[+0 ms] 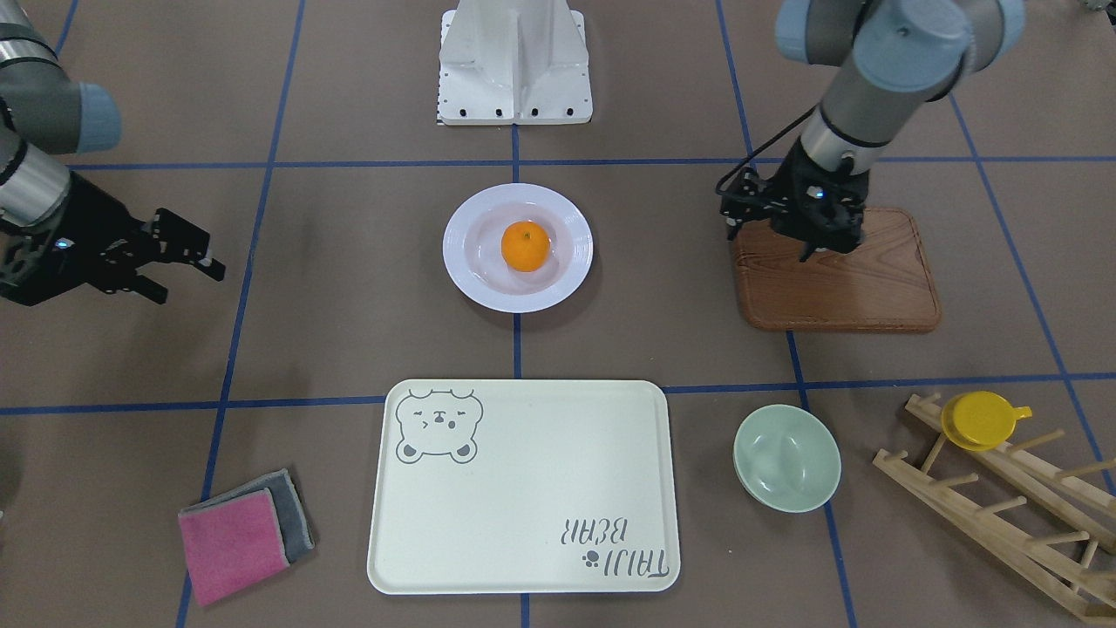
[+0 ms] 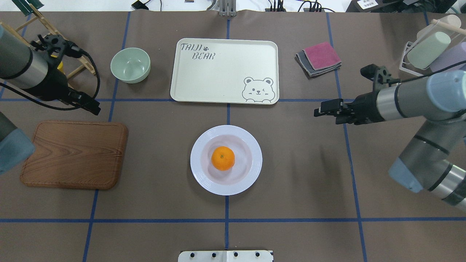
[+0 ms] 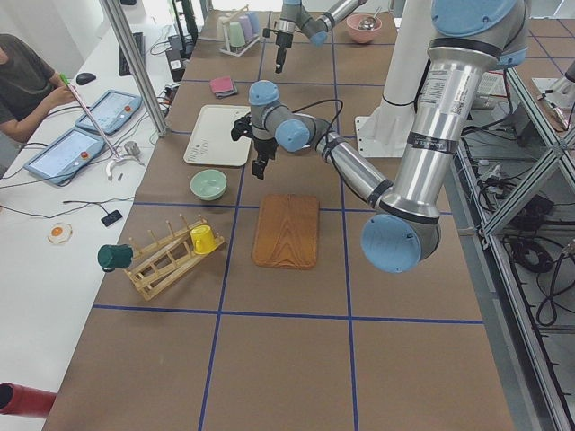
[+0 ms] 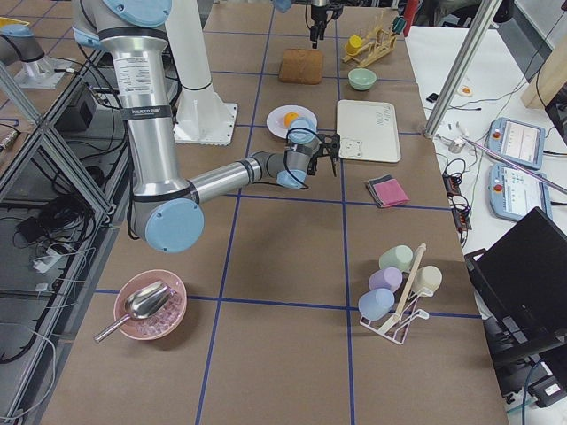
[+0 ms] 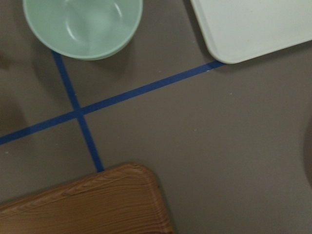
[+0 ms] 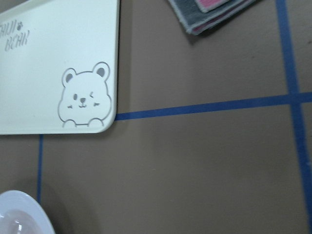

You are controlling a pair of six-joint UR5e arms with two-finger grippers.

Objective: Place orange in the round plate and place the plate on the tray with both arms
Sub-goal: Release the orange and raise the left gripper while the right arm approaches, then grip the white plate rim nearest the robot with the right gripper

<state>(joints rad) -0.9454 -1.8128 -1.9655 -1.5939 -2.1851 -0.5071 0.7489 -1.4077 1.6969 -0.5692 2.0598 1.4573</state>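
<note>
The orange (image 2: 222,158) lies in the sunken centre of the round white plate (image 2: 204,174), mid-table; it shows too as the orange (image 1: 525,245) in the plate (image 1: 471,270). Beyond it the cream bear tray (image 2: 225,78) lies bare. My right gripper (image 1: 190,281) hovers open and empty, well off the plate's side toward the folded cloths, also seen as the right gripper (image 2: 317,112). My left gripper (image 2: 93,107) hangs over the far edge of the wooden board (image 2: 72,154), holding nothing I can see. Its jaws are open.
A pale-green bowl (image 2: 130,64) stands left of the tray. Folded pink and grey cloths (image 2: 319,58) lie to the tray's right. A wooden rack with a yellow cup (image 1: 981,421) is beyond the board. A cup stand (image 2: 429,51) sits far right.
</note>
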